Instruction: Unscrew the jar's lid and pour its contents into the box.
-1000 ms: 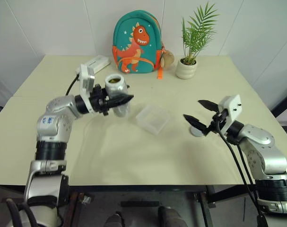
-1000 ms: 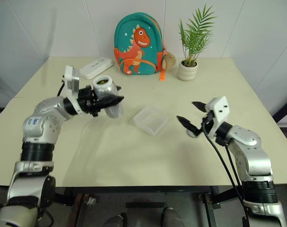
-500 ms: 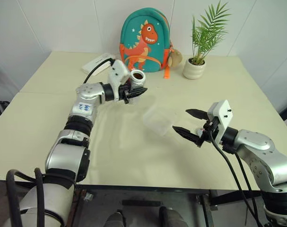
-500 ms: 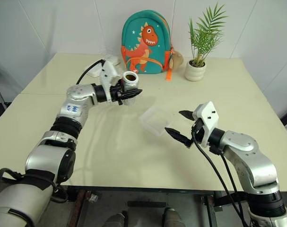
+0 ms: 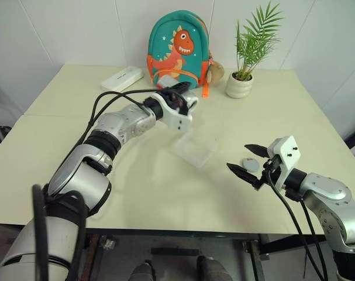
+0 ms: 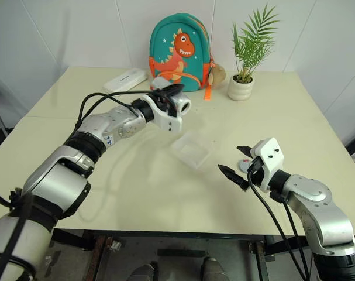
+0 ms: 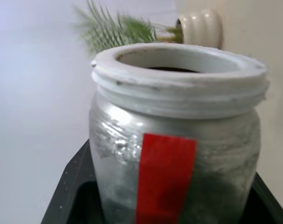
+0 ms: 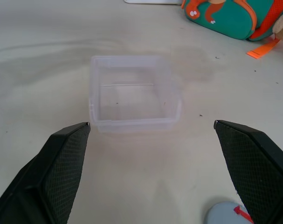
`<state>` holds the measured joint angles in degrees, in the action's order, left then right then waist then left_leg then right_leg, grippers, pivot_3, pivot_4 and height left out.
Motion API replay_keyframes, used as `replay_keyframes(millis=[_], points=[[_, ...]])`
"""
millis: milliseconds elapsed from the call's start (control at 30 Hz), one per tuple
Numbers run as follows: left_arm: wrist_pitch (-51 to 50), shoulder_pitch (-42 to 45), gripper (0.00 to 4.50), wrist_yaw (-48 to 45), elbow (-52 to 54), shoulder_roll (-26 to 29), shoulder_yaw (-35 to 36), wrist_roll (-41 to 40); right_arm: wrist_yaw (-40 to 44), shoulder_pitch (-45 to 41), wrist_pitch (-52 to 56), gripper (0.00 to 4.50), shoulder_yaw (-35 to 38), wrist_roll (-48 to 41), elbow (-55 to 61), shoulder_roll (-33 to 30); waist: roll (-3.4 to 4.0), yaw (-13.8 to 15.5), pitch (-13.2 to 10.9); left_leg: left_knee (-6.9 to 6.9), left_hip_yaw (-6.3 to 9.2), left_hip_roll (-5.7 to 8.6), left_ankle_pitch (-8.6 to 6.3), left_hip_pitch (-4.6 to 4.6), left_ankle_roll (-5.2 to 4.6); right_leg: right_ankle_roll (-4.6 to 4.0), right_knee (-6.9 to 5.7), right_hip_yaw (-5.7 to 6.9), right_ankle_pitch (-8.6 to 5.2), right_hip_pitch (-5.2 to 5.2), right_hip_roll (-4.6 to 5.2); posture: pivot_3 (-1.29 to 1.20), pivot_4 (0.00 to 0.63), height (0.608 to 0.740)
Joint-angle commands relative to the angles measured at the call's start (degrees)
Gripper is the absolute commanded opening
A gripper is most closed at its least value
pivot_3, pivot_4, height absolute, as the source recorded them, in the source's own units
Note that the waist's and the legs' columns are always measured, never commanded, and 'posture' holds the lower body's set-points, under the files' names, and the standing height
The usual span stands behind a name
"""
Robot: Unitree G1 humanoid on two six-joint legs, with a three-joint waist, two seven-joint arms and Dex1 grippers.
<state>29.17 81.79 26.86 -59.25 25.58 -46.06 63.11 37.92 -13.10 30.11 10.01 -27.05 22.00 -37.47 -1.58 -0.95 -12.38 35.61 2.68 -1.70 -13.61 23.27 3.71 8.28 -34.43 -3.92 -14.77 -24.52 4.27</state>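
Note:
My left gripper (image 5: 177,96) is shut on the jar (image 6: 182,105), a silver-grey cylinder with a red label (image 7: 164,177) and a white threaded rim. The jar lies tipped on its side in the air, just behind the box's far-left edge, with its open mouth facing right. Something dark shows just inside the mouth (image 7: 174,70). The box (image 5: 195,146), a shallow clear tray, sits mid-table. The lid (image 5: 250,164), a grey disc, lies flat on the table to the box's right. My right gripper (image 5: 238,158) hovers open beside the lid, pointing at the box (image 8: 134,93).
A teal dinosaur backpack (image 5: 177,47) and a potted plant (image 5: 238,85) stand at the table's far edge. A white oblong case (image 5: 121,78) lies at the far left. The table's front edge runs close under my right arm.
My left arm swung right toward the box and rolled, tipping the jar from mouth-up onto its side. My right gripper sank and drew back a little, still open. The camera also shifted.

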Motion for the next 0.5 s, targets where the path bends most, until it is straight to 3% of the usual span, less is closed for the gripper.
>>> replay_keyframes(millis=[33,300,500], points=[[-4.31,2.56,2.0,9.65,-0.71,-1.14,-6.12,9.17,-1.02,0.43,-1.08,4.48,1.43,-0.61,1.72,0.99,-0.01,-0.01,-0.01,-0.01,-0.02,0.0,-0.01,0.0,0.01,0.0,0.01,-0.02,0.0,-0.01,0.0,0.0,0.15,0.74],[-11.75,3.16,2.0,8.55,-5.82,-5.8,-10.03,12.99,-2.85,1.04,-1.53,4.48,1.04,-1.04,2.99,4.2,-0.01,0.26,-0.01,-0.09,-0.04,0.0,-0.02,0.02,0.01,0.02,0.05,-0.02,-0.02,-0.05,-0.01,0.0,0.15,0.74],[-10.72,3.81,2.0,7.26,-4.63,-4.72,-11.33,13.88,-3.32,1.33,-1.89,4.48,1.28,-0.9,3.04,5.06,-0.01,0.64,-0.01,-0.09,-0.05,0.0,-0.02,0.01,0.01,0.02,0.03,-0.02,-0.02,-0.05,0.0,0.0,0.15,0.74]])
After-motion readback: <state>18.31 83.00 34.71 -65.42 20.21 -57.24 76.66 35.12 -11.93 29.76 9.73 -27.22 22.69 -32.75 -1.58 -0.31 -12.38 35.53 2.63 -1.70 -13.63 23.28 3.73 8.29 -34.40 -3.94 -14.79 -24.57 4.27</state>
